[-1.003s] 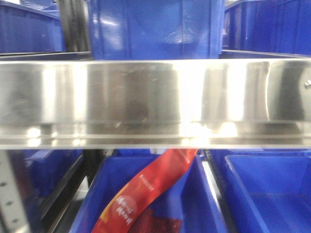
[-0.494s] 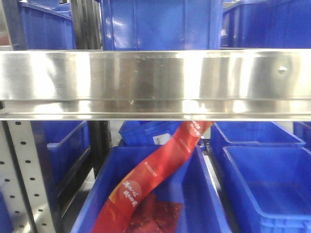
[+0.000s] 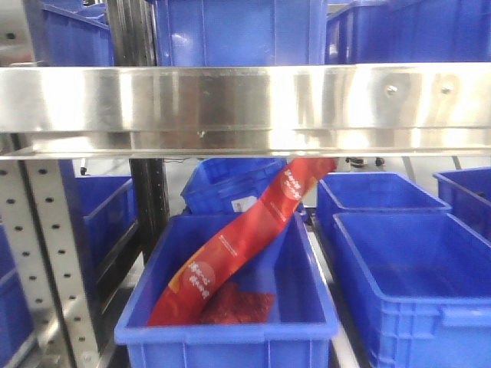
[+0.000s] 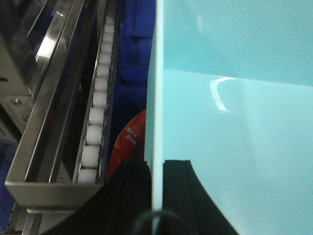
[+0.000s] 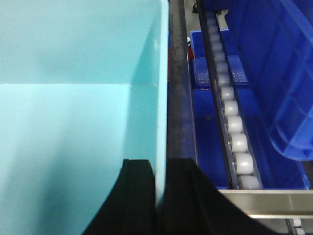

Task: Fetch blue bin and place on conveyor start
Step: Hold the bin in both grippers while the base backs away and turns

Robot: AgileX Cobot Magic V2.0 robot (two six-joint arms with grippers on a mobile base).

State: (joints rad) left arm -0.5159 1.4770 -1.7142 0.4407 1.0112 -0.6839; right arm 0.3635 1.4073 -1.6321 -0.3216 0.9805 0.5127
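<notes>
my left claw [image 4: 155,198] is clenched on the left wall of the blue bin [image 4: 234,127]. one black finger [image 4: 131,196] sits outside the thin rim and the other inside, both tight against the plastic. my right claw [image 5: 159,198] grasps the opposite wall the same way, a finger on each face. so the bin hangs between my two claws, its pale cyan inside smooth and glossy.

just outside the left wall a left roller track [image 4: 95,115] of white rollers runs in a steel channel. between that track and the bin, a bit of red wrapper [image 4: 128,139] shows lower down among dark blue plastic. beyond the right wall stands a dark upright bar [image 5: 177,98], then a right roller track [image 5: 230,117], with dark blue crates [image 5: 274,73] beside and below it.

in the front view a steel shelf beam [image 3: 245,107] crosses from side to side. under it an open crate [image 3: 230,333] holds a long red packet [image 3: 238,245] leaning from the crate's floor up toward the beam. more blue crates stand to its right and behind, and a perforated post [image 3: 46,268] rises at the left.
</notes>
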